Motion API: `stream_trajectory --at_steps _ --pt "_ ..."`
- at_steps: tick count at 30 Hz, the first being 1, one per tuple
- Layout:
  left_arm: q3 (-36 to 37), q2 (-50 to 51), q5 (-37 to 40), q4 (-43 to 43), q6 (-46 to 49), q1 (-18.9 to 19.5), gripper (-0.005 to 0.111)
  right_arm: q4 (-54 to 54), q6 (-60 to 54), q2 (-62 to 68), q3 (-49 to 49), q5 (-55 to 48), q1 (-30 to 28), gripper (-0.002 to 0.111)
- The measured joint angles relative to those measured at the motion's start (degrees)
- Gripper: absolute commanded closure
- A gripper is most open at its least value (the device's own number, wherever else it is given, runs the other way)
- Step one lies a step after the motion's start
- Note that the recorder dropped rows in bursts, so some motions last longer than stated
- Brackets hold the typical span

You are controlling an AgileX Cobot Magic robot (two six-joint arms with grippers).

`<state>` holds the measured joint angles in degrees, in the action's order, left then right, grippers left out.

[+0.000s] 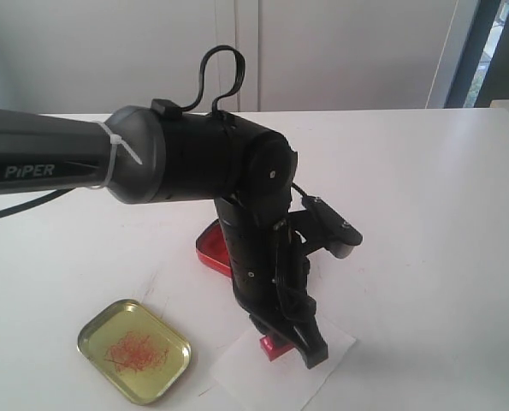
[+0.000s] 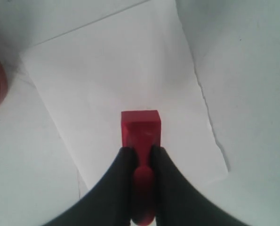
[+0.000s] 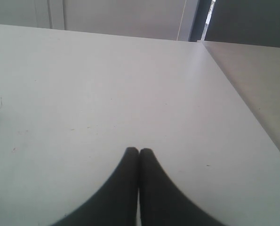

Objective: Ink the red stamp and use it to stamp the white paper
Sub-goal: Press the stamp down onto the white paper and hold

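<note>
I have the left gripper (image 2: pixel 142 153) clenched on the knobbed handle of the red stamp (image 2: pixel 140 125), block pointing down over the white paper (image 2: pixel 107 70). The paper lies on the near side of the table (image 1: pixel 425 214), well away from its far edge, to the right of the open yellow tin (image 1: pixel 134 351) with its red smears and nearer than the red tin (image 1: pixel 210 248) behind the arm. I judge this to be the stamping step. The block looks down on the sheet, but I cannot tell if it is pressing. I see no print, and the stamp's face is hidden. Next comes a straight, firm press, then a clean lift without dragging the loose sheet. The right gripper (image 3: pixel 139 153) is closed on nothing above bare table.
</note>
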<state>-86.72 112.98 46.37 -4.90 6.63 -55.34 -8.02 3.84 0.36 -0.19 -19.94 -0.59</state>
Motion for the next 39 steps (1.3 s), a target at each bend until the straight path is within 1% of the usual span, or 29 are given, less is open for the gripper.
stream_trajectory --at_steps 15,39 --pt "0.0 2.0 0.0 0.6 0.0 0.0 0.107 0.0 0.0 0.0 0.0 0.0 0.0 0.108" --pt "0.0 2.0 -1.6 2.8 -0.4 0.0 0.107 0.0 0.0 0.0 0.0 0.0 0.0 0.108"
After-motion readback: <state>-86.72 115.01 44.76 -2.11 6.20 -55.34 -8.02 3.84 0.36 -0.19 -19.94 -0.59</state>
